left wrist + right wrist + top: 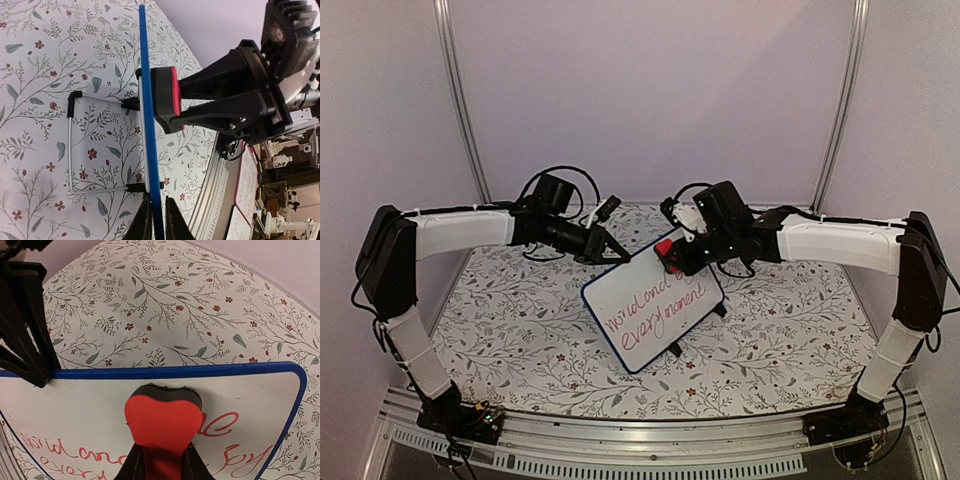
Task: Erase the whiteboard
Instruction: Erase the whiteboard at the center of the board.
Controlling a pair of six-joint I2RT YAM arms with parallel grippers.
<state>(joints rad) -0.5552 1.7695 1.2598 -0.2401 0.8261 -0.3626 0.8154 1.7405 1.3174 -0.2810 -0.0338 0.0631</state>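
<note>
The whiteboard (655,312) with a blue frame stands tilted on its wire stand mid-table, with red handwritten text on it. My left gripper (612,249) is shut on the board's upper left edge; in the left wrist view (159,220) its fingers pinch the blue frame (149,125). My right gripper (672,258) is shut on a red heart-shaped eraser (664,247) pressed against the board's top part. In the right wrist view the eraser (162,422) lies on the white surface (75,412) just below the top frame, above the red writing (220,425).
The wire stand (72,150) with black feet props the board from behind on the floral tablecloth (770,330). An aluminium rail (640,435) runs along the near edge. Other whiteboards (247,195) lie beyond the table edge.
</note>
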